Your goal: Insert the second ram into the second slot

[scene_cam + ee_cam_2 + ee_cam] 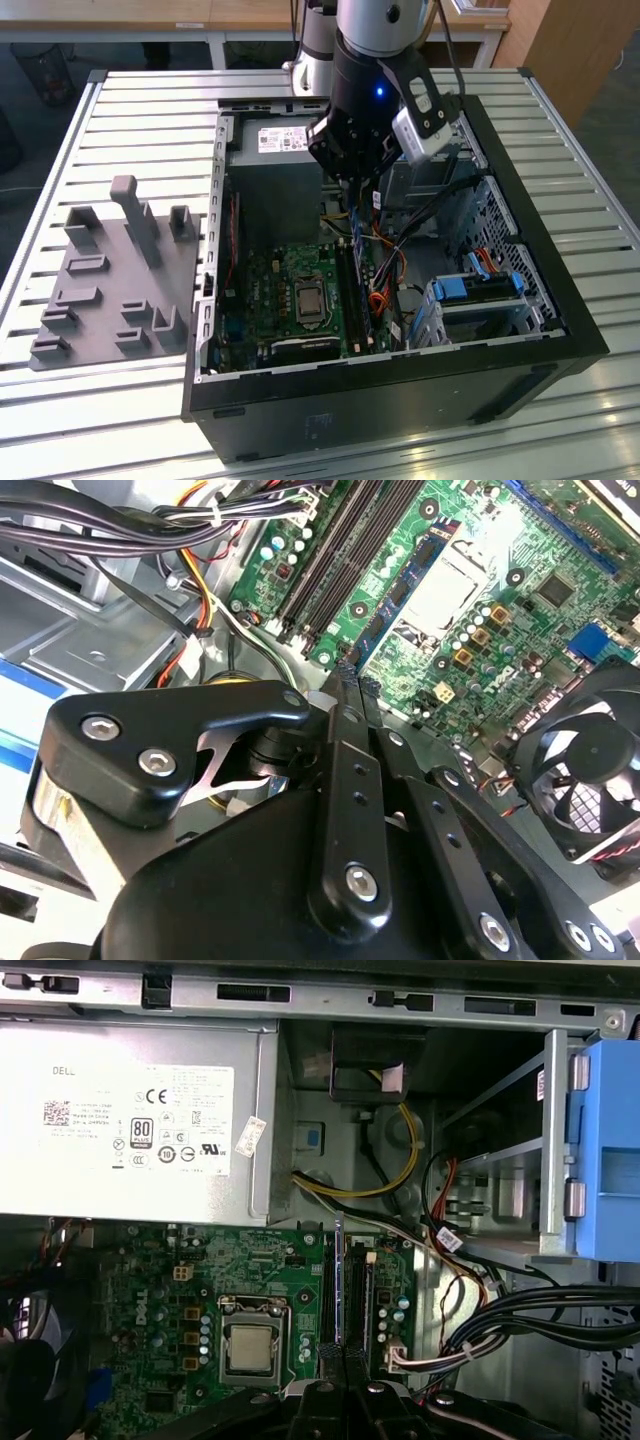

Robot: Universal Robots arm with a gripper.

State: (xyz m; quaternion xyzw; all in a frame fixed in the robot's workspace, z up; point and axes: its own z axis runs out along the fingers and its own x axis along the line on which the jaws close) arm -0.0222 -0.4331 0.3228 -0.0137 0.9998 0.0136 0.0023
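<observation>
One computer case [400, 365] lies open on the slatted table [100, 100]. It contains the motherboard [200, 1280], the power supply [130, 1110] and a drive cage fitted with blue brackets [605, 1150]. A gray fixture [110, 270] with upright posts rests on the table beside the case, at the exterior view's left.

Surroundings and obstructions:
- A black cable bundle [540, 1320] runs near the memory slots [352, 1300] on the drive-cage side.
- Yellow wires [400, 1160] loop between the power supply and the cage.
- The processor socket [248, 1348] lies on the opposite side of the slots.
- A case fan [590, 770] sits at the board's edge in the second wrist view.

The gripper [352, 175] hangs over the case interior. Its jaws are drawn together on the second ram [339, 1280].

In the first wrist view the second ram appears edge-on as a thin strip emerging from between the fingertips [320, 1390]. Its long axis runs parallel to the memory slots, with the far end pointing toward the power supply. The strip lies over the slot bank. Whether its lower edge touches a slot cannot be determined.
</observation>
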